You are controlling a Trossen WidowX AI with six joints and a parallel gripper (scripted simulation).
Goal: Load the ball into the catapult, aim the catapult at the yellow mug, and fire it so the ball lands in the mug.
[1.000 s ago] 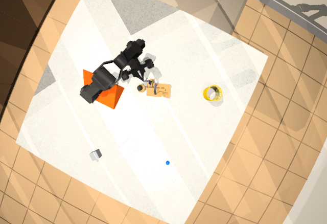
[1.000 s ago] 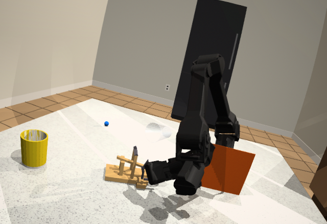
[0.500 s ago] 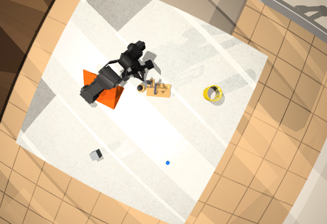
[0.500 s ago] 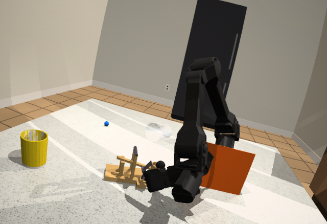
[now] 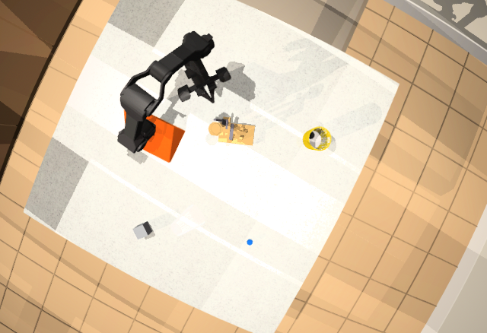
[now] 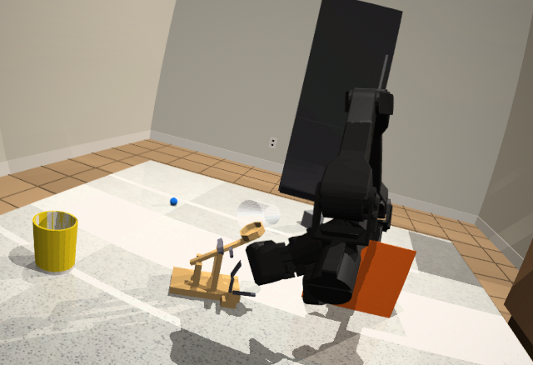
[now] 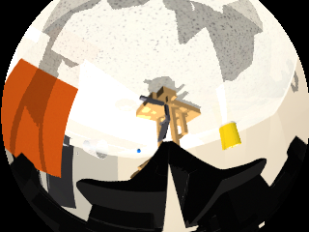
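Black roundness shows inside the yellow mug from above, toward ten o'clock within its rim, and we take it for the ball. From the exterior view the mug's front wall hides whatever lies inside, so we cannot tell how deep it sits.

Seen from the top, the mug stands at three o'clock from the wooden catapult. The catapult's round cup points to nine o'clock and holds nothing that we can see; in the exterior view it is raised above the base. Through the wrist camera, the fingers cover most of the cup.

We have the fingers closed with nothing between them, near the catapult at eleven o'clock in the top view. Dark arm parts block their tips from the exterior camera.

A small blue ball rests on the worktop at six o'clock from the catapult. A grey block lies between seven and eight o'clock, partly hidden by the arm in the exterior view. Pale, see-through shapes behind the cup are hard to make out.
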